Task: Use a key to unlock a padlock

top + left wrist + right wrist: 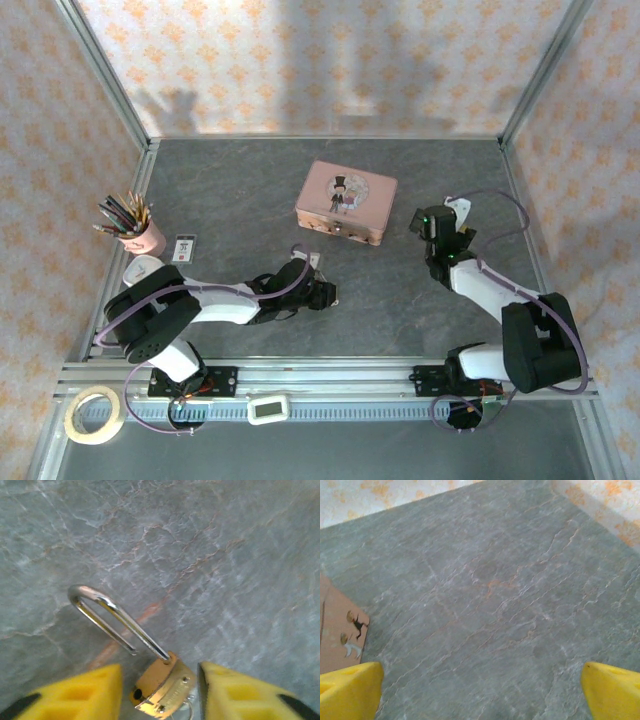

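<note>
The padlock (161, 689) is seen in the left wrist view, low in the middle of the frame, on the grey marbled table (210, 555). Its brass body is tilted, and its thin silvery shackle (107, 615) reaches up and to the left over the stone. One leg of the shackle is seated in the body; the other ends free, just clear of it, so the lock is shown sprung. A curved silvery piece (184, 711) is glimpsed under the body at the frame's lower edge; what it is cannot be told.

The body is flanked by the yellow fingers (95, 692) of the left gripper (160, 666), which are set narrowly apart. A sliver of table is seen between the body and the finger on the picture's left, while the other finger is just beside it or touching. Whether the body is pinched cannot be told. From above, the left gripper (325, 293) is found low over the middle of the table, near the front.

The right gripper (480, 680) is held spread wide over bare stone, with nothing between its fingers; from above it (432, 222) is placed just right of the pink tin (345, 202), whose corner (340, 630) is caught at the left of its wrist view.

At the table's left, a pink cup (150, 240) of pencils (125, 212) is stood. On the front rail a roll of tape (93, 413) and a small white device (268, 408) are laid
</note>
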Robot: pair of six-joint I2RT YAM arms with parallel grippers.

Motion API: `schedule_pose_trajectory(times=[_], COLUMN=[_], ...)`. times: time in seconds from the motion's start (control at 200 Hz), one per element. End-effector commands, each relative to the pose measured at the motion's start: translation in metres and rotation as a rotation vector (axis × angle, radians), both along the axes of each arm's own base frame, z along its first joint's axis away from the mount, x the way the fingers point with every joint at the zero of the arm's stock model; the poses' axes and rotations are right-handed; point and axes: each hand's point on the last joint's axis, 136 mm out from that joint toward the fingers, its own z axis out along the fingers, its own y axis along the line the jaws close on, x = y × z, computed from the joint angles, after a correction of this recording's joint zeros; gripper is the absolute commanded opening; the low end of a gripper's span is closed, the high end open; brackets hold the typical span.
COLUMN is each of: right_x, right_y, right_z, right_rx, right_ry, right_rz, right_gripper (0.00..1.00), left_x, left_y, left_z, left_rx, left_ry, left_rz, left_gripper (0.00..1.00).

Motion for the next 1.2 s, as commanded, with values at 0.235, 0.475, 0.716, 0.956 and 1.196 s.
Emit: schedule_pose_trajectory(times=[0.235,0.475,0.716,0.956,1.196], right_x=[-0.003,-0.003,0.008,0.012,0.003], right_y=[-0.048,-0.052,-0.037,-0.025,-0.029], right_z=[-0.008,-0.007,0.010,0.001,-0.002], right_rx=[0.015,-0.022,-0.036,-0.032,-0.032], right_ry=[-0.104,-0.210,-0.320,-0.352,-0.376], right_rz=[-0.088,-0.052,0.058,0.167,0.148], right_gripper=[1.00,1.00,1.00,1.00,1.00], left_x=[0.077,0.126,0.131,0.121,0.125], left_y=[0.079,0.195,0.294,0.342,0.342], left_z=[0.096,0.157,0.159,0.115,0.096], left_rx=[0.184,0.370,0.510,0.648,0.639], left_ry=[-0.300,-0.497,-0.581,-0.528,-0.620], left_rz=[0.262,0.612,0.906,1.000,0.945], left_gripper=[0.79,0.91,0.95,0.95,0.96])
